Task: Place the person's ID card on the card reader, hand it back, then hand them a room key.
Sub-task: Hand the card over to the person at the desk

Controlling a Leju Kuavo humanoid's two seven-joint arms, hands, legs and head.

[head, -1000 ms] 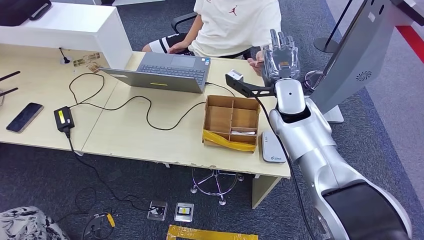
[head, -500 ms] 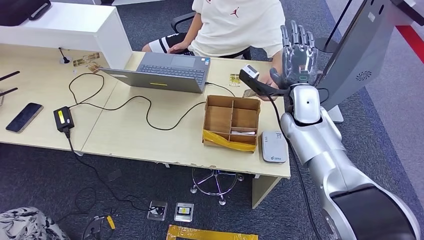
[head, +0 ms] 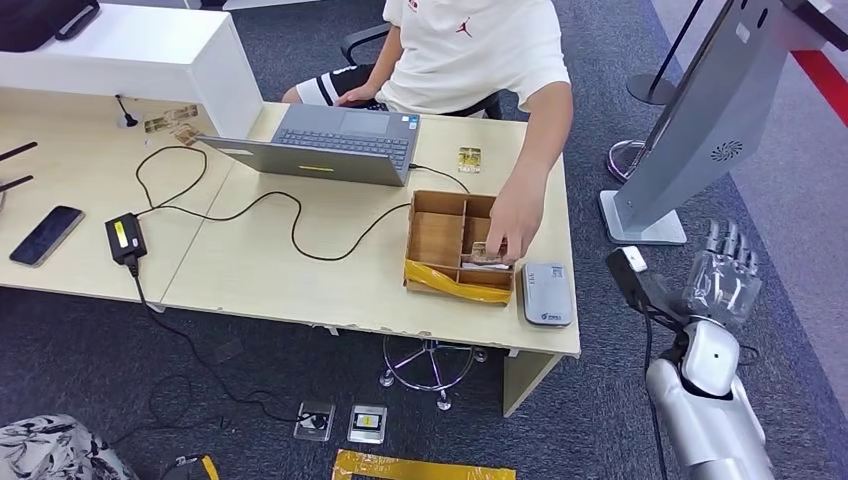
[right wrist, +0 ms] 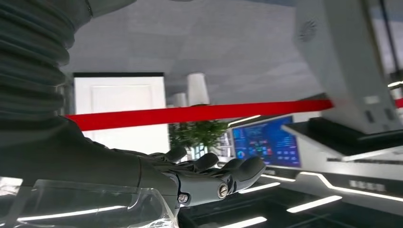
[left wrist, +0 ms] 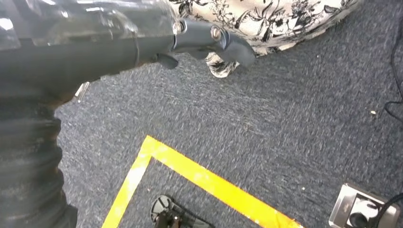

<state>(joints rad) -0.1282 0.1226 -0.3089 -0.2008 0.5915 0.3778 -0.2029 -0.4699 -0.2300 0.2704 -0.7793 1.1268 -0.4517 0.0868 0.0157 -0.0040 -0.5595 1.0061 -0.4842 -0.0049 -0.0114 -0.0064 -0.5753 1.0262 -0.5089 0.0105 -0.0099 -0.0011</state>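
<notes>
While the person's hand is reaching into the cardboard box near the counter's front right corner, the right hand is hanging off the counter's right end, out over the carpet, palm empty and fingers stretched out with slight gaps between them. The step in hand looks like a pause between handovers, and doing it well means waiting until the person's hand is leaving the box before bringing the arm in (the person's forearm is lying right across the approach path). Coming in from the right end, low and flat over the counter's front edge, should be keeping the arm away from the laptop and its trailing cable. The left hand is hanging beside the body over the floor, fingers partly curled and holding nothing as far as the wrist view is showing. The box is open-topped, split into compartments, with yellow tape along its front wall; a pale flat card seems to be lying in the front right compartment, though whether it is the ID or a room key is too small to tell. The card reader, a small grey rounded pad, is sitting just beside the box at the counter's front right corner, its top bare. A thin card will be needing a fingertip pinch at its edge.
</notes>
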